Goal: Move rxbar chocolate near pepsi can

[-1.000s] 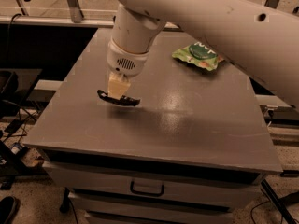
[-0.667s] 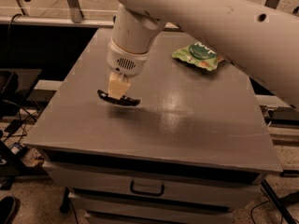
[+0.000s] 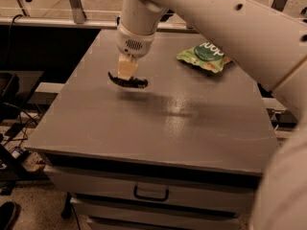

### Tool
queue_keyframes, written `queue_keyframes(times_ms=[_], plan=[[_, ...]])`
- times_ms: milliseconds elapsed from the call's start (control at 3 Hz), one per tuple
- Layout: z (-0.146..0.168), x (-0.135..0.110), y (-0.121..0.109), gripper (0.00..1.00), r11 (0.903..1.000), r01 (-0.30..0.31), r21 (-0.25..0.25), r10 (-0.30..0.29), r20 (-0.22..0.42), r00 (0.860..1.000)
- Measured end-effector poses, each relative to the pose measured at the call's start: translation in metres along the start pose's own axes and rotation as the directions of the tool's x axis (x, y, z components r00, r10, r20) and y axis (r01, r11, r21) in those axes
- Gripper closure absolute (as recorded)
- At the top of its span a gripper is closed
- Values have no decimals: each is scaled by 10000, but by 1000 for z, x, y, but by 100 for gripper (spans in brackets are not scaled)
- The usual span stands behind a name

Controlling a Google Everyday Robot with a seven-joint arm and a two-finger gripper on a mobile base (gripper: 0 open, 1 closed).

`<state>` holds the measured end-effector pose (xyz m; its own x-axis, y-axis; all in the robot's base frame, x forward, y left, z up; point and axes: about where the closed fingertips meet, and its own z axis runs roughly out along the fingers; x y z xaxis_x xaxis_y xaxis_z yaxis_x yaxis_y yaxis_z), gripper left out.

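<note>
My gripper (image 3: 126, 74) hangs over the left middle of the grey table (image 3: 158, 123). It is shut on the rxbar chocolate (image 3: 127, 82), a small flat black bar that sticks out to both sides below the fingertips, lifted a little above the tabletop. Its shadow lies just under it. The pepsi can is out of view, perhaps hidden behind my arm.
A green crinkly chip bag (image 3: 205, 55) lies at the back right of the table. My white arm (image 3: 225, 23) crosses the upper right. A drawer with a handle (image 3: 150, 193) sits below the front edge. Cables and a cart stand at the left.
The gripper with the bar has shifted slightly to the right and toward the back of the table. The chip bag has not moved.
</note>
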<state>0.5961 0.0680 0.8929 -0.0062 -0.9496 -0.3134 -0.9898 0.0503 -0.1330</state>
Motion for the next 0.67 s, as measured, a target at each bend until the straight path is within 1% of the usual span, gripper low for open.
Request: queue_keyframes(times_ms=[333, 667], plan=[[-5, 2, -53, 100, 9992, 85, 398, -90, 126, 9999], [-8, 11, -115, 100, 9952, 112, 970, -108, -53, 9999]])
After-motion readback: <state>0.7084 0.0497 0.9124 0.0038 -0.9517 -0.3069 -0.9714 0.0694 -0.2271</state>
